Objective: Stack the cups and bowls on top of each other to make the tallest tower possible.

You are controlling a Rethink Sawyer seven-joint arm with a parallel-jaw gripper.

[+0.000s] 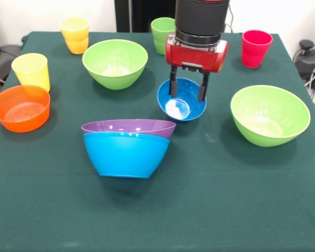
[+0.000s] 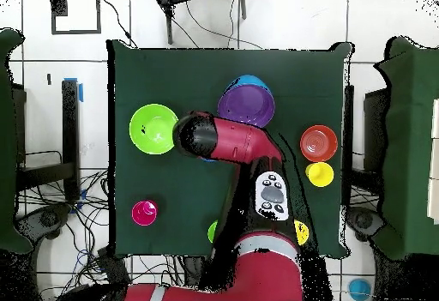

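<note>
My gripper [image 1: 188, 93] hangs over the small blue bowl [image 1: 181, 105] at mid-table. Its two fingers [image 1: 174, 84] stand apart and reach down above the rim. That bowl tilts toward the camera. In front of it the wide purple bowl [image 1: 128, 127] sits nested in the large blue bowl [image 1: 126, 155]; this stack also shows from overhead [image 2: 246, 103]. Two large light green bowls [image 1: 115, 63] [image 1: 270, 114] and the small orange bowl [image 1: 21, 107] stand apart. In the overhead view my arm hides the gripper and the small blue bowl.
The cups stand singly near the table's far edge and left side: yellow [image 1: 31, 71], orange-yellow [image 1: 75, 34], light green [image 1: 163, 34] and red [image 1: 255, 47]. The green tablecloth [image 1: 226, 199] runs to the front edge.
</note>
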